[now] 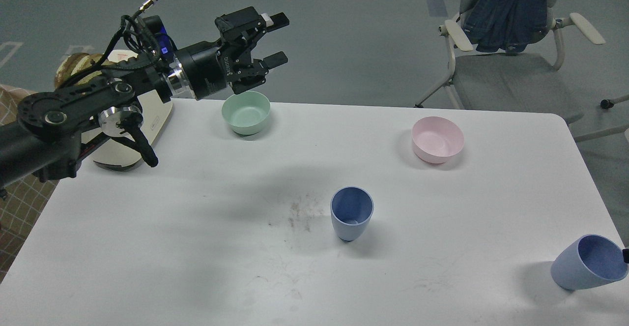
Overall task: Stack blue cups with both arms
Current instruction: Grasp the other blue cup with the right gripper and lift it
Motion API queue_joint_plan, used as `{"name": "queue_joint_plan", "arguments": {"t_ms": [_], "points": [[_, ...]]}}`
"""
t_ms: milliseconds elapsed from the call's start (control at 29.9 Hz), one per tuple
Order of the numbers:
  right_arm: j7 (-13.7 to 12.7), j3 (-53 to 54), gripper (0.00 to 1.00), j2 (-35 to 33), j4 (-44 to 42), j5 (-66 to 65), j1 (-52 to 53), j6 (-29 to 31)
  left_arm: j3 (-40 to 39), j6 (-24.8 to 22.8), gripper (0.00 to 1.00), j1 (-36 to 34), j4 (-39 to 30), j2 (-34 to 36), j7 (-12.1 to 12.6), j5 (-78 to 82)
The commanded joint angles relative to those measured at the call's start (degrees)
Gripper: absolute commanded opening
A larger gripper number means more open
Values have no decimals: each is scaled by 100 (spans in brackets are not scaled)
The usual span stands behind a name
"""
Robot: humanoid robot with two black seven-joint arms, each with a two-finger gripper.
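While left end effector [276,39] gapes, right cup [588,262] hugs table [147,247] edge.

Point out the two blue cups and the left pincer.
middle blue cup [351,215], head view, on its outer wall below the rim.
blue cup at the right edge [570,272], head view, on its tilted outer wall.
left pincer [277,40], head view, midway between its open fingertips.

Two blue cups: one mid-table [351,213], one near right edge [588,262]. Two bowls: one green [245,112], one pink [437,139]. One toaster [131,134]. One chair [506,65]. One arm [98,104] in view.
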Motion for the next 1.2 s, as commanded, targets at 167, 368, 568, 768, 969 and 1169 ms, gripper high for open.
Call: {"name": "queue_joint_plan", "arguments": {"t_ms": [167,368,568,768,969,1169], "points": [[-1,-20,95,378,-260,16,-53,-89,-7,0,87,6,-43,-9,-1,3],[-1,-12,78,642,-374,42,-229,-89,-77,0,87,6,-43,0,-1,3],[-1,-12,38,783,-453,42,-317,-98,-86,0,87,32,-52,9,-1,3],[-1,-12,0,792,-445,33,-387,-98,-86,0,87,41,-52,9,-1,3],[-1,6,0,775,-392,42,-414,-221,-104,0,87,68,-70,18,-1,3],[-1,436,0,617,-6,33,-309,-283,-139,0,87,76,-78,9,-1,3]]}}
